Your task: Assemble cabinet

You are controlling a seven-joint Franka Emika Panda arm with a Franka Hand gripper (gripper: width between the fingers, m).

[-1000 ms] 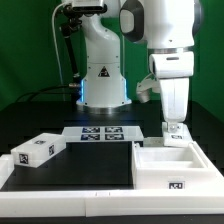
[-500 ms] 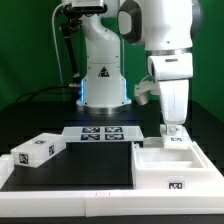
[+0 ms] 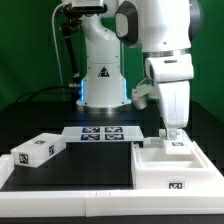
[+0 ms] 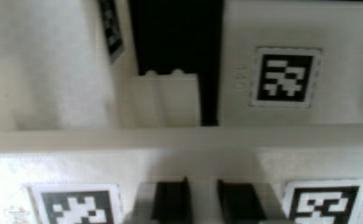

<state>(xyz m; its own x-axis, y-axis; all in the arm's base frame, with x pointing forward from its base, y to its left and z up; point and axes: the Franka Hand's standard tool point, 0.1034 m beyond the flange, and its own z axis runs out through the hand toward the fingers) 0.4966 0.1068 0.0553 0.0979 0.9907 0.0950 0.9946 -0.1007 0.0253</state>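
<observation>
The cabinet (image 3: 170,168) is a large white open box at the exterior view's right, with a marker tag on its near wall. My gripper (image 3: 172,128) stands upright over its far wall. In the wrist view the gripper (image 4: 204,200) has its two dark fingers (image 4: 171,202) close together, with a narrow strip of the white piece it holds (image 4: 89,160) between them and a tag on either side. A smaller white tagged drawer block (image 3: 35,150) lies at the exterior view's left, far from the gripper.
The marker board (image 3: 100,133) lies flat behind a black mat (image 3: 80,165) in the middle. The robot's white base (image 3: 102,85) stands at the back. Cables hang at the back left.
The gripper and wrist have shifted slightly toward the exterior view's near side. The cabinet and the drawer block have stayed in place.
</observation>
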